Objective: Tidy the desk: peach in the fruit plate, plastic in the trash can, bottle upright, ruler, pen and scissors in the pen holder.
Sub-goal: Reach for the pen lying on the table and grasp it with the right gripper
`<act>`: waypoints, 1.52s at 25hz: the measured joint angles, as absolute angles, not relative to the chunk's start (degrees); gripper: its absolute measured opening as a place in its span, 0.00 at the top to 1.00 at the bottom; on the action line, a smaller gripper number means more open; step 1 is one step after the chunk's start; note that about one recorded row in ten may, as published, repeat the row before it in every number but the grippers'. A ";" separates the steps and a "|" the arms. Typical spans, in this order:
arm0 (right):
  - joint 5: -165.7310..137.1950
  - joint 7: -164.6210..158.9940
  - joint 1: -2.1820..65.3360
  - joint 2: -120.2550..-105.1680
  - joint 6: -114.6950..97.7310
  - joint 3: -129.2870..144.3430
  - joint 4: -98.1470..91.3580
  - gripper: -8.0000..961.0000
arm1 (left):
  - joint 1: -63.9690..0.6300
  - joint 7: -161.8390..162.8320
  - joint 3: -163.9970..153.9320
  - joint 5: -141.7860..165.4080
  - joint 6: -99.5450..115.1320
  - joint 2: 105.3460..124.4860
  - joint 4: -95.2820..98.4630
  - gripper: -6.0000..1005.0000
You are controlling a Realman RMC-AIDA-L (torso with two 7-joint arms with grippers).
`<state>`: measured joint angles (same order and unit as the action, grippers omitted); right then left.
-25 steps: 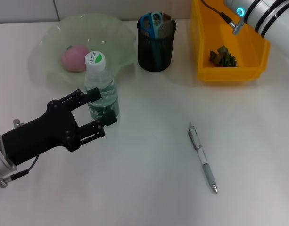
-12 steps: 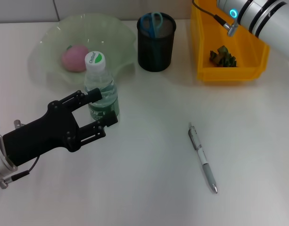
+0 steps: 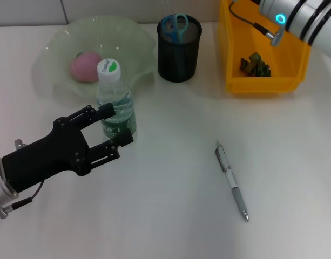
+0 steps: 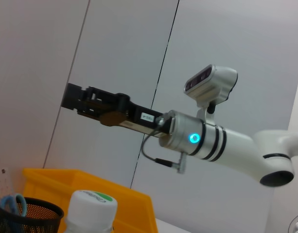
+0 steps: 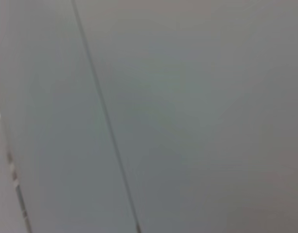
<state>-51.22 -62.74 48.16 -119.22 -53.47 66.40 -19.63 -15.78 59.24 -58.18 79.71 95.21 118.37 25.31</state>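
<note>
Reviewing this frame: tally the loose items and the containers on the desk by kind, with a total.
Fruit: 1, peach
Bottles: 1, bottle
Stationery: 2, pen, scissors
Scrap: 1, plastic
Containers: 3, fruit plate, pen holder, trash can
Total: 8

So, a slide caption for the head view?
Left gripper open in front of upright bottle; pen lies on desk.

Peach (image 3: 85, 67) in plate (image 3: 57, 48) — behind bottle (image 3: 115, 102)
</note>
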 joint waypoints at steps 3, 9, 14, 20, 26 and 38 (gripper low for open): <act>-69.16 -83.61 40.55 -118.38 -51.03 70.63 -38.12 0.42 | -15.60 59.24 -58.18 79.71 95.26 118.31 25.31 0.26; -102.90 -113.96 33.69 -118.96 -59.85 68.05 -62.94 0.26 | -15.56 59.24 -58.04 79.71 95.28 118.29 25.31 0.26; -126.27 -135.44 37.32 -118.74 -82.18 62.26 -75.04 0.26 | -15.87 59.33 -58.00 79.79 95.42 118.24 25.31 0.26; -141.70 -147.80 44.03 -118.56 -100.77 61.79 -76.52 0.27 | -15.98 59.32 -58.01 79.88 95.63 118.17 25.66 0.26; -148.25 -155.64 45.12 -119.27 -103.11 68.51 -76.07 0.27 | -16.09 59.26 -58.77 81.62 96.51 117.34 26.62 0.26; -148.21 -164.38 44.45 -119.72 -95.55 81.66 -70.83 0.27 | -15.66 57.15 -58.46 92.08 99.66 115.94 29.74 0.26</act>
